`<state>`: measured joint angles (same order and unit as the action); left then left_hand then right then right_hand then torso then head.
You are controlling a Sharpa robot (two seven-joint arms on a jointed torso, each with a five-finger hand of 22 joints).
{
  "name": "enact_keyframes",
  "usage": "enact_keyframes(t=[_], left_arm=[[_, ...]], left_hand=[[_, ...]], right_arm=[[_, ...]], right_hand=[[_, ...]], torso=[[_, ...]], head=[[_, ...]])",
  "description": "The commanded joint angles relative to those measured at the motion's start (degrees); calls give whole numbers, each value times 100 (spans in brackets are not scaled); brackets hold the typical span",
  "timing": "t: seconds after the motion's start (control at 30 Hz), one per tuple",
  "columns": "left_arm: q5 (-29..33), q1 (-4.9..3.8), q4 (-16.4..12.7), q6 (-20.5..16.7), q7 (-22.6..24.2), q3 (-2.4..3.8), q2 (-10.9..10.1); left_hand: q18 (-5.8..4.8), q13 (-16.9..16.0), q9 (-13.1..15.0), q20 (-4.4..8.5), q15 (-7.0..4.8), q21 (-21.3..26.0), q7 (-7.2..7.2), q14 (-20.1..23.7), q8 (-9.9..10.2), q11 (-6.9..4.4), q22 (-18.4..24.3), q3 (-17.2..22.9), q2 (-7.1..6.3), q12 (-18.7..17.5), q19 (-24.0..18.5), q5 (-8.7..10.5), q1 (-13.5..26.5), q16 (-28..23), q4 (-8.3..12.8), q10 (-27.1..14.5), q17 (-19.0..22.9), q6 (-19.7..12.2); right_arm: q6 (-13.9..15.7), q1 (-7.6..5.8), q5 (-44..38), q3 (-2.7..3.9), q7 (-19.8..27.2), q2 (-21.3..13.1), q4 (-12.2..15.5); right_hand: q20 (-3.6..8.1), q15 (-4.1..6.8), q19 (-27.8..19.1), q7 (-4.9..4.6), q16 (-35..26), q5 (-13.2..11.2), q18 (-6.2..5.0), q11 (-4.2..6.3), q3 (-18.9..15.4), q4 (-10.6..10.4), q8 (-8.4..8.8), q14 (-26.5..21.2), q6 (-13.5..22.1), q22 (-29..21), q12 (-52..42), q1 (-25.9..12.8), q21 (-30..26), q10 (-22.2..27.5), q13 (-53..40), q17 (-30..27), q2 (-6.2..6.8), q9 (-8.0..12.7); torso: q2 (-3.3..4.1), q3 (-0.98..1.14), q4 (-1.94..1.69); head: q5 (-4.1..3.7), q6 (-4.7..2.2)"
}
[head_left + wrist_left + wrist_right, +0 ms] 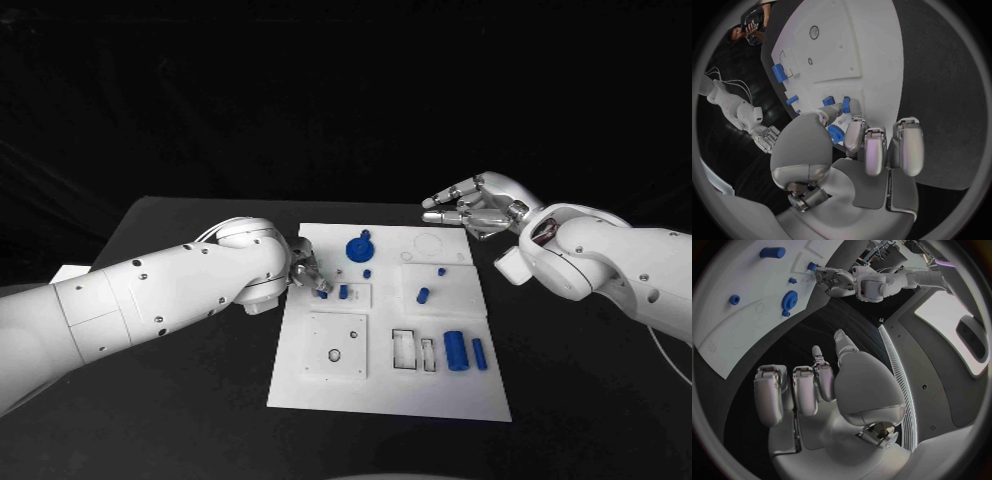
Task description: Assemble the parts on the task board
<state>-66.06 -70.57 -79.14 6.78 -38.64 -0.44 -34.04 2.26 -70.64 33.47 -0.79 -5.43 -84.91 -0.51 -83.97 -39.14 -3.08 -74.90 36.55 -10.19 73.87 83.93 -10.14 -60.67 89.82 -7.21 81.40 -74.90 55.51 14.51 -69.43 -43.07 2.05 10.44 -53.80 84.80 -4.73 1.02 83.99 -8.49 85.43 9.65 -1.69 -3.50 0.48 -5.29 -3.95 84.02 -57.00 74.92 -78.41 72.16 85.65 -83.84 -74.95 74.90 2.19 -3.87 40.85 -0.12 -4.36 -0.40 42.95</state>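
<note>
the white task board (387, 385) lies in the middle of the frame on the black bench (173, 420), reaching down toward the lower centre. the left hand (307, 276) comes in from the left and rests over the board's upper left edge, its fingers curled down beside a small blue part (322, 293) that sits by a square recess; in the left wrist view the fingertips (856, 136) sit close against a blue piece (836, 134), but whether they actually pinch it cannot be told.

the right hand (476, 206) hovers in the upper right of the frame, just past the board's top right corner, fingers loosely curled and apart with nothing in them.

on the board, a blue gear (359, 246) lies near the top centre, with a small blue peg (368, 272) just below it. a short blue pin (424, 295) lies right of centre. lower right, a blue cylinder (456, 349) and a slimmer blue bar (477, 352) lie side by side, next to two narrow rectangular slots (405, 349). a raised square plate with a round hole (336, 354) sits at lower left.
</note>
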Motion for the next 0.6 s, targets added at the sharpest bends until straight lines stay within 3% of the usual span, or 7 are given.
enact_keyframes(t=[0.03,0.6], left_arm=[[-21,54,2,72,-129,-41,25],[-50,52,28,23,-187,-39,66]], left_hand=[[-71,-28,-9,39,-54,-31,-4,-603,22,-6,-882,-58,-11,48,381,-13,82,18,-9,45,-1510,45],[-95,-169,-51,56,-72,-106,24,-603,62,-29,-984,-308,-74,155,419,-20,269,18,-163,123,-1510,172]], right_arm=[[-88,4,4,0,66,11,-2],[-104,4,8,0,66,21,-1]], right_hand=[[-14,-5,230,7,-30,28,-31,3,-38,9,0,414,51,564,28,-16,-24,33,-820,734,-50,-8],[-14,-5,230,6,-36,38,-31,2,-52,0,1,413,53,563,41,-25,-26,40,-811,726,-55,-8]], torso=[[2,-1,-1],[-1,2,-1]], head=[[-7,-1],[-37,-4]])
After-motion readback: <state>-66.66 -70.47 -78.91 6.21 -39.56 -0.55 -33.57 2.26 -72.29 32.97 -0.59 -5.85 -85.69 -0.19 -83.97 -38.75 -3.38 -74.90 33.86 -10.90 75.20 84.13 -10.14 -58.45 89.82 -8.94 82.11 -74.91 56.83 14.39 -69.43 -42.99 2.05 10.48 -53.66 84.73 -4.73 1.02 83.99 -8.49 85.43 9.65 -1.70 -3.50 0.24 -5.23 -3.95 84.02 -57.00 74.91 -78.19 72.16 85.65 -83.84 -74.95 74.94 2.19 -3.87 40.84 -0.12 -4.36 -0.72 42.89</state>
